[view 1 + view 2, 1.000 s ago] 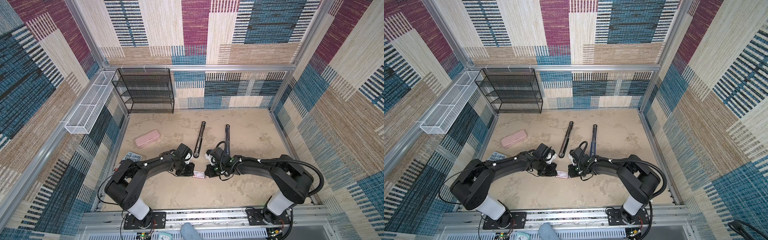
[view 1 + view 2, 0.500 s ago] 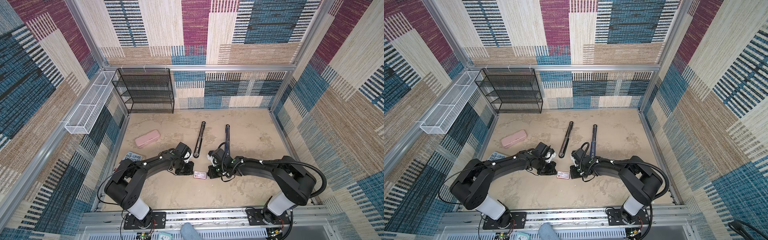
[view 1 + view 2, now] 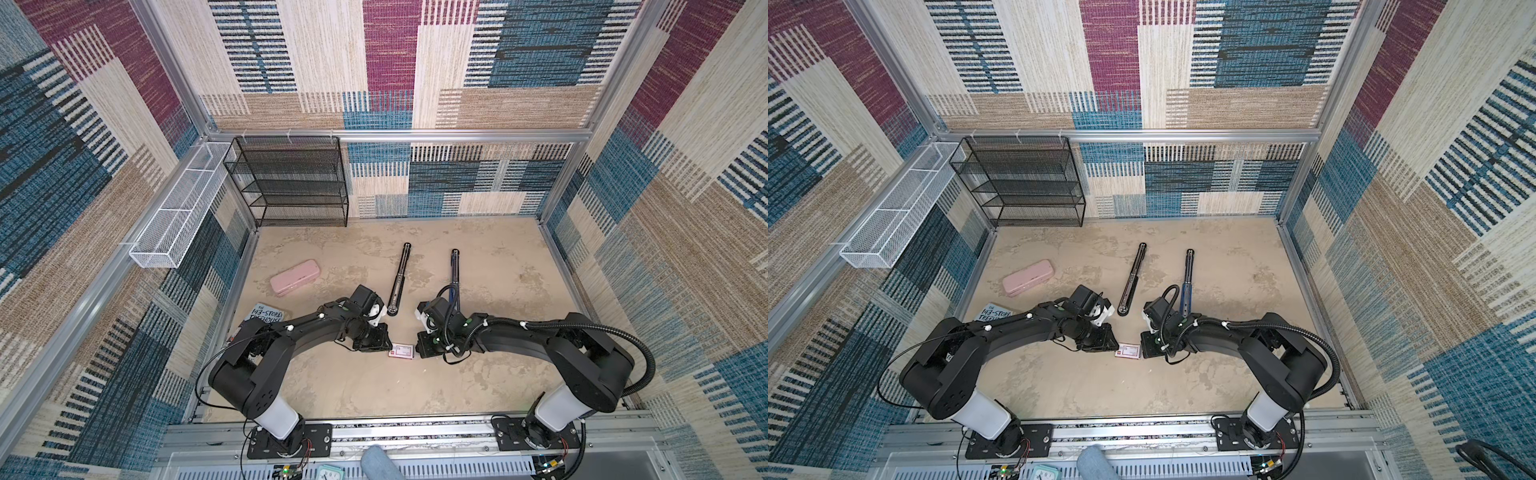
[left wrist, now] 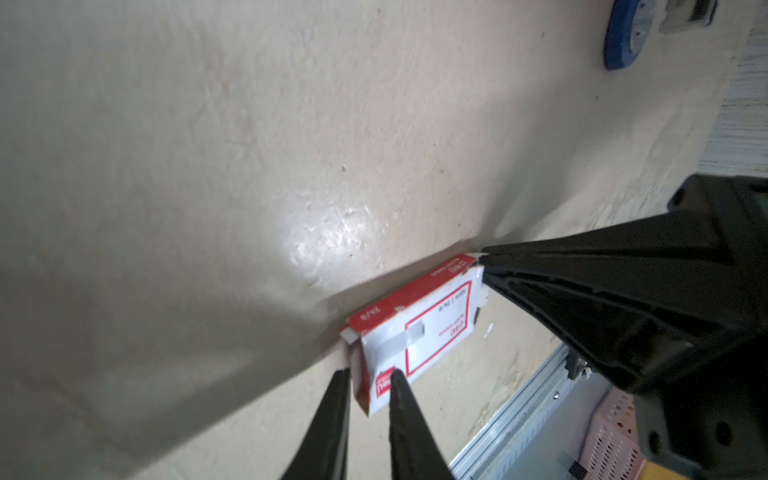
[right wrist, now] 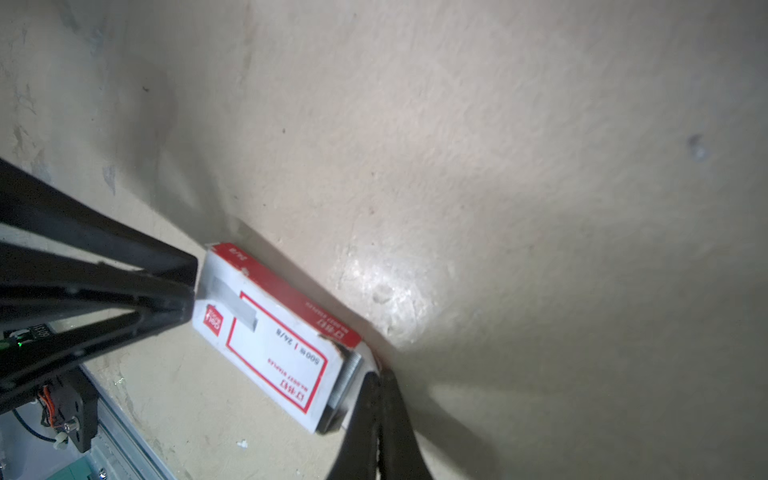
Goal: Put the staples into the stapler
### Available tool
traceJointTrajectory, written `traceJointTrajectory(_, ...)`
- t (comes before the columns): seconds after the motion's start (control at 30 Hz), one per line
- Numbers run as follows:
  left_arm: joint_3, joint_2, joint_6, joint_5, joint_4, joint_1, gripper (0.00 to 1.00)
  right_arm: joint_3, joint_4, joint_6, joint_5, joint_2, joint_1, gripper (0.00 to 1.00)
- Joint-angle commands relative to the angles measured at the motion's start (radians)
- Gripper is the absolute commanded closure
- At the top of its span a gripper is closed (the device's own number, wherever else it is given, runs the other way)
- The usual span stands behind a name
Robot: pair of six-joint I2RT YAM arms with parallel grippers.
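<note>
Since the staple box [image 3: 401, 350] lies flat between left gripper [image 3: 386, 344] and right gripper [image 3: 419, 348] in both top views, we judge we're at box-opening. Dark bar [image 3: 399, 280] and blue-marked bar [image 3: 454, 270], likely the stapler, lie well beyond both sets of fingertips, untouched.

Left wrist: left jaws slightly parted, straddling the box end nearest them; can't tell if it's a real clamp.

Right wrist: right jaws closed, tips against their end of the box, where staples [image 5: 348, 376] just peek out.

Done: tray barely out. Left: pull tray, lift a strip, seat it in the stapler.
</note>
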Motion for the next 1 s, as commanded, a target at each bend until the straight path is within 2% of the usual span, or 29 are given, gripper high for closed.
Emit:
traceJointTrajectory(0.0, 0.005, 0.022, -0.018, 0.041, 0.027, -0.003, 0.77, 0.007, 0.003, 0.009, 0.012, 0.007, 0.000, 0.93)
traceJointTrajectory(0.1, 0.008, 0.041, -0.016, 0.041, 0.028, -0.005, 0.81, 0.012, 0.001, 0.009, 0.010, 0.012, 0.000, 0.93)
traceJointTrajectory(0.23, 0.013, 0.054, -0.010, 0.036, 0.023, -0.005, 1.00, 0.013, -0.004, 0.009, 0.014, 0.010, 0.000, 0.93)
traceJointTrajectory(0.57, 0.020, 0.026, 0.029, -0.014, -0.045, 0.007, 1.00, -0.009, -0.032, 0.011, 0.054, -0.011, -0.020, 0.95)
traceJointTrajectory(0.97, 0.015, 0.027, 0.035, -0.002, -0.043, 0.014, 1.00, -0.025, -0.035, 0.013, 0.067, -0.033, -0.036, 0.96)
